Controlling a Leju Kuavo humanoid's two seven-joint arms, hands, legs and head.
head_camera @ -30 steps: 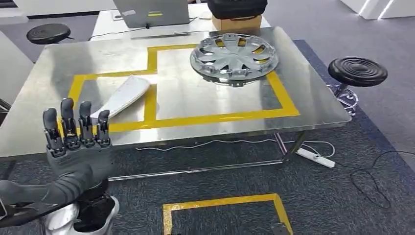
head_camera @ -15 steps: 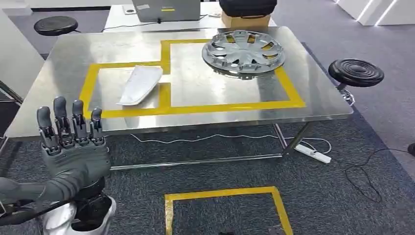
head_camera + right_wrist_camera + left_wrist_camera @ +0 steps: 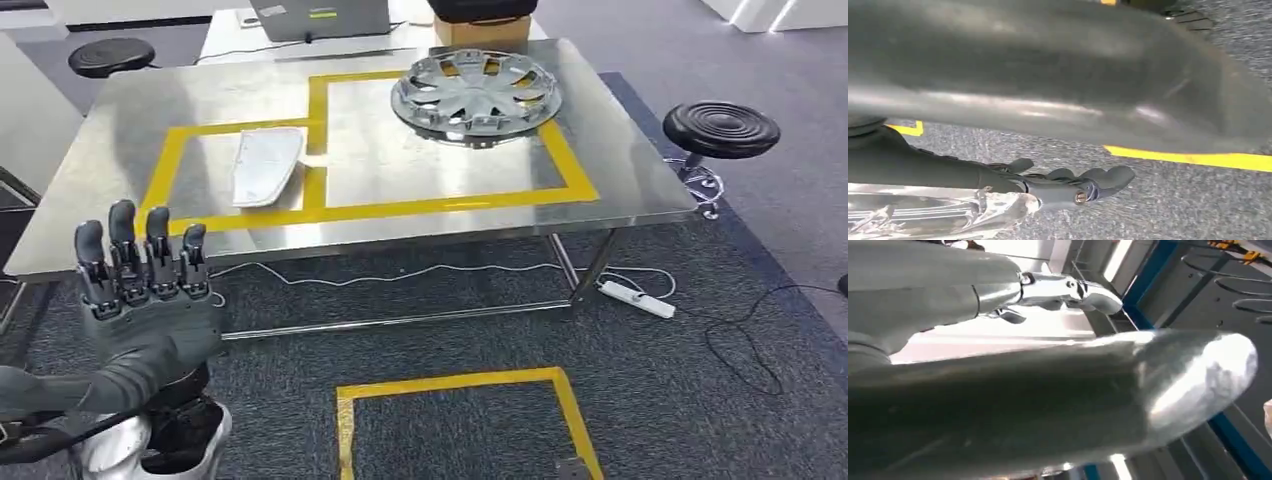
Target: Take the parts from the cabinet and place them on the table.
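The steel worktop, marked with yellow tape in joined rectangles, is the landmark here. A silver wheel cover lies flat on the worktop inside the larger taped rectangle, toward its far right corner. A white panel part lies flat inside the smaller taped rectangle on the worktop's left half, well apart from the wheel cover. The left hand is raised in front of the worktop's near left edge (below its surface level in the head view), fingers upright and spread, grasping nothing. The right hand appears in the right wrist view over grey carpet, and I cannot tell whether it is released or clenched. Beyond the worktop's far edge sit a laptop and a cardboard box. A black stool stands just off the worktop's right side, and a white power strip lies on the carpet near the worktop's right leg.
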